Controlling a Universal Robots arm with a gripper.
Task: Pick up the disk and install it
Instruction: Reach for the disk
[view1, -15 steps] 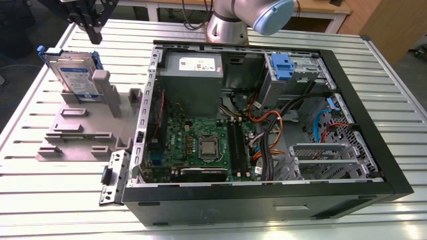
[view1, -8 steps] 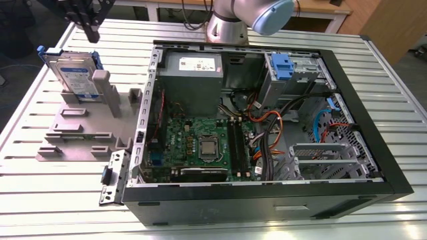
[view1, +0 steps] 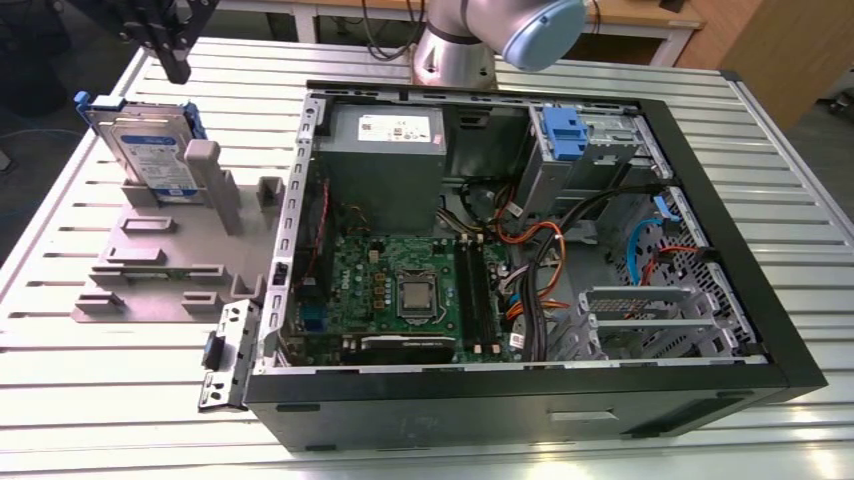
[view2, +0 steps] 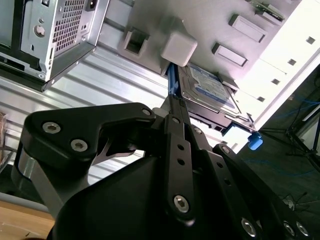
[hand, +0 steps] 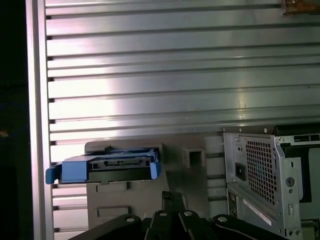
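Note:
The disk (view1: 144, 150) stands on edge in the grey slotted stand (view1: 147, 270) at the exterior view's left, silver with a white-and-blue label and a blue rail. My gripper (view1: 176, 72) hangs above it near its far end, apart from it, fingers together and holding nothing. In the second wrist view the black gripper (view2: 172, 102) points toward the disk (view2: 210, 85) on the stand (view2: 200, 20). In the first wrist view the gripper (hand: 172, 196) sits close to the disk's blue-railed connector end (hand: 117, 167) and the stand (hand: 195, 185).
An open computer case (view1: 534, 250) lies on the slatted aluminium table (view1: 107, 400) to the exterior view's right of the stand. Inside are a grey power supply (view1: 380, 150), a motherboard (view1: 400, 290), cables, a blue carrier (view1: 561, 135) and a metal bay (view1: 641, 320). The case corner (hand: 270, 175) is near the stand.

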